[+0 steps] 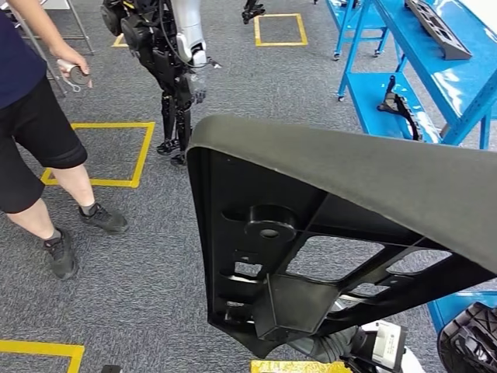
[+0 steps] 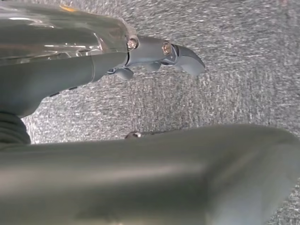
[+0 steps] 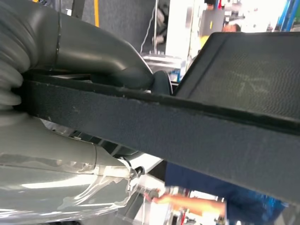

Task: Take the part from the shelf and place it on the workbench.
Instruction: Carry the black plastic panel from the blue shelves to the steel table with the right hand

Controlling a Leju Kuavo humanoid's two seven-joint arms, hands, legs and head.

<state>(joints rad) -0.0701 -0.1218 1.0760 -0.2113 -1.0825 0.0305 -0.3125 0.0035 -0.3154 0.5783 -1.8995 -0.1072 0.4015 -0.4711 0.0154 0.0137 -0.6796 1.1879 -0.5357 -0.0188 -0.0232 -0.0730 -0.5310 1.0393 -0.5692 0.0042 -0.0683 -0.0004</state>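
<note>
The part [image 1: 352, 202] is a large black moulded panel with a ribbed underside and a smooth dark top, held up close in front of me in the head view. My right hand [image 1: 328, 346] grips it from below at its lower edge. In the right wrist view the thick grey thumb [image 3: 106, 56] lies over the part's dark rim [image 3: 176, 126], with the rest of the hand under it. My left hand [image 2: 53, 82] hangs over grey carpet, fingers apart and holding nothing.
A blue shelf unit [image 1: 457, 85] stands at the right with two other black parts [image 1: 436, 27] [image 1: 404, 109] on it. A person [image 1: 35, 132] stands at the left holding a small device. Another robot [image 1: 173, 62] stands ahead. Yellow squares [image 1: 140, 151] mark the carpet.
</note>
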